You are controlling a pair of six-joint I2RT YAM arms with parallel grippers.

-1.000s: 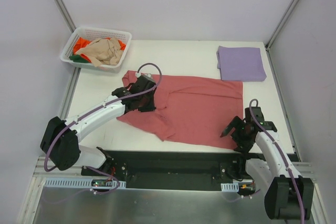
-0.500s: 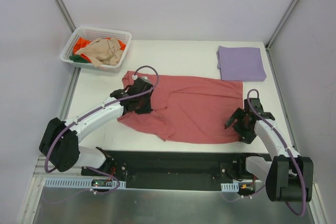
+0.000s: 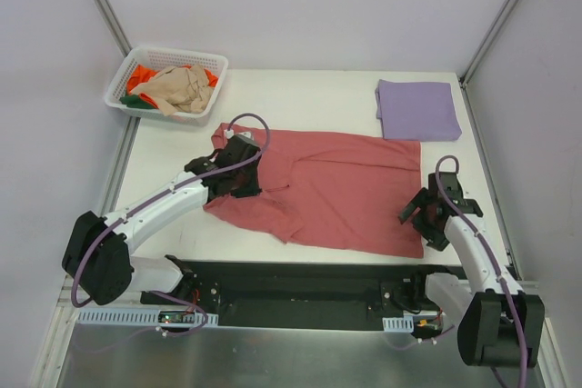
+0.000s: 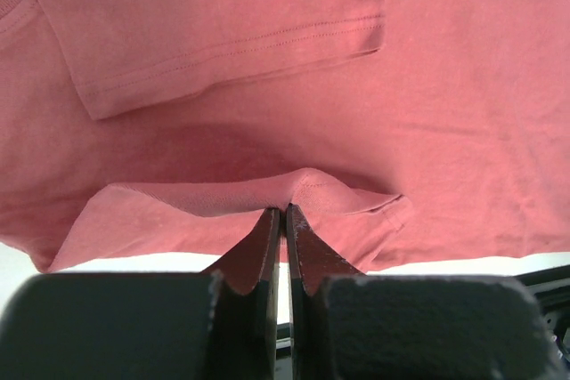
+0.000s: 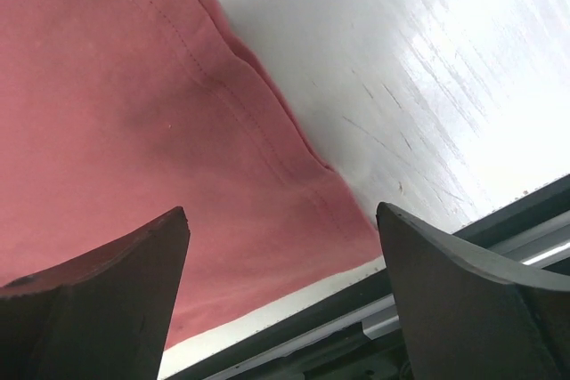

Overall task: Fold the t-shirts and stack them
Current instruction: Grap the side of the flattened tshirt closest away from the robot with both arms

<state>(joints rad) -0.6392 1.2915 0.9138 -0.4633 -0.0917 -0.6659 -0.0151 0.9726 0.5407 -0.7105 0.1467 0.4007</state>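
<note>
A dusty rose-red t-shirt (image 3: 346,188) lies spread across the white table, its left side partly folded over. My left gripper (image 3: 238,179) is held above that side, shut on a pinched ridge of the red cloth (image 4: 294,186), with a sleeve (image 4: 223,33) lying flat just beyond it. My right gripper (image 3: 420,215) hovers open over the shirt's near right corner (image 5: 294,184), nothing between its fingers (image 5: 134,264). A lavender t-shirt (image 3: 418,108) lies folded at the far right.
A white lattice basket (image 3: 116,88) at the far left corner holds crumpled beige (image 3: 182,88), orange (image 3: 141,73) and green (image 3: 136,102) shirts. A black rail (image 3: 300,279) runs along the table's near edge, right by the shirt's hem. Grey walls close in both sides.
My right gripper has swung to the right, from over the shirt's near hem to its near right corner. My left gripper has edged slightly left, still pinching the cloth.
</note>
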